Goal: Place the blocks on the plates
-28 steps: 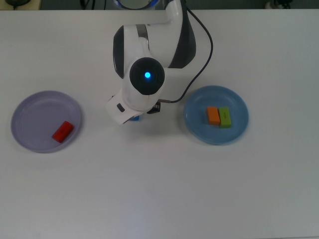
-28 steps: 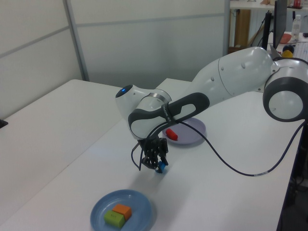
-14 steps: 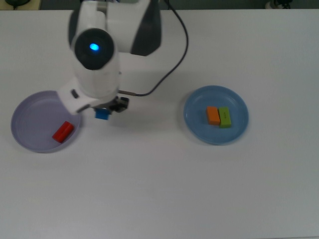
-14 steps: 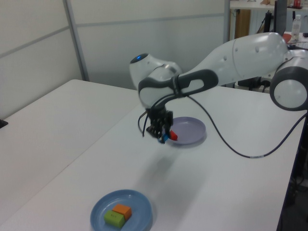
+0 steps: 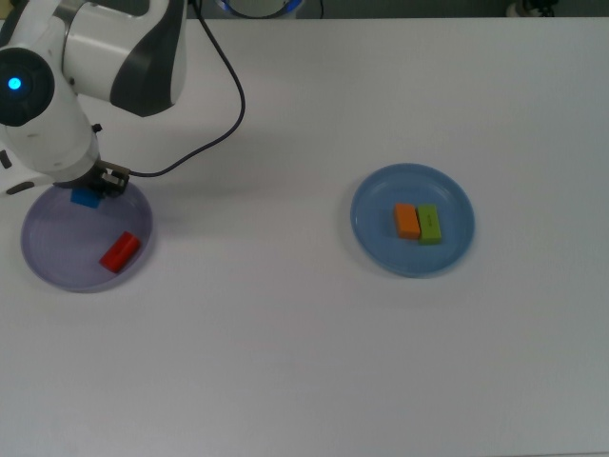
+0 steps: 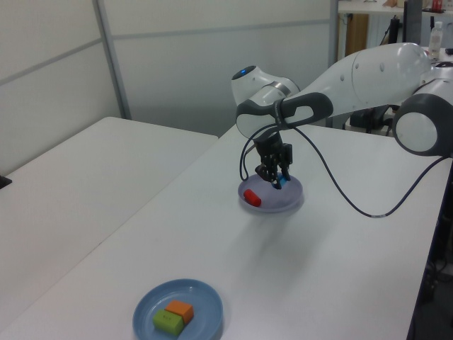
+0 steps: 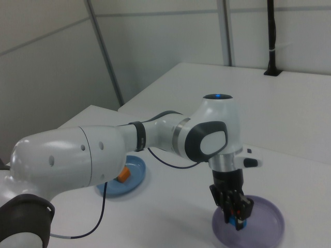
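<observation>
**Blue cube carried over the lavender plate**

While the arm reaches to the top view's left, the hand (image 5: 93,188) hangs over the far edge of the lavender plate (image 5: 57,262) with its fingers closed on the blue cube (image 5: 87,198). The cube sits pinched between the 2 fingers, and in the left view it appears raised a little above the plate's surface rather than resting on it. That fits a carry ending over a drop spot: held off the plate, the cube can be lowered without dragging on the rim.

Just beside that spot, nearer the camera in the top view, the red bar (image 5: 120,251) already lies inside the same plate, apart from the cube, so room is left for both.

Well apart, on the top view's right, the blue plate (image 5: 376,243) holds the orange block (image 5: 406,221) and the green block (image 5: 430,224), lying side by side and touching near its middle.

Judging from this, 3 blocks are placed and the cube is the last; what remains looks like lowering it and opening the fingers. The white tabletop (image 5: 285,362) between the plates carries nothing else.
</observation>
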`<state>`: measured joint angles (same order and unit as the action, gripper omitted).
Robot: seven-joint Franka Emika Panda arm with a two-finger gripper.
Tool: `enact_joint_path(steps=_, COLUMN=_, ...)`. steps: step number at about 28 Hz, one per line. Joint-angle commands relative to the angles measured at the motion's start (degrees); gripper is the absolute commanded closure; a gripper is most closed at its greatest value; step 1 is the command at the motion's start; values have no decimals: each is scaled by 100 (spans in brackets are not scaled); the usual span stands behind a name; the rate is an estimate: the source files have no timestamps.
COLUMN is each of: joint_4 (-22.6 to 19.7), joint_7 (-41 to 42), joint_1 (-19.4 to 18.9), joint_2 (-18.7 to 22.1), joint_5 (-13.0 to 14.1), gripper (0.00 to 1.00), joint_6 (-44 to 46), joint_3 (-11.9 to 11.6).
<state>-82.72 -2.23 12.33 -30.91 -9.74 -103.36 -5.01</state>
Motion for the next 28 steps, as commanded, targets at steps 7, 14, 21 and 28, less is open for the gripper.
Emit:
enact_joint_path(steps=7, joint_4=-87, joint_7=118, joint_1=-2, joint_2=-248, joint_5=-46, gripper=81, joint_6=-176, joint_3=-96)
enact_joint_path(steps=14, joint_4=-139, joint_7=118, joint_1=-28, joint_2=-372, joint_5=-72, gripper=79, joint_6=-387, joint_3=-96)
enact_joint_path(steps=21, joint_4=-105, joint_7=118, joint_1=-11, joint_2=-328, joint_5=-54, gripper=0, joint_6=-352, joint_3=-96)
enact_joint_path(steps=28, joint_4=-69, joint_7=179, joint_1=-11, joint_2=58, joint_5=112, gripper=0, joint_6=-255, joint_3=-88)
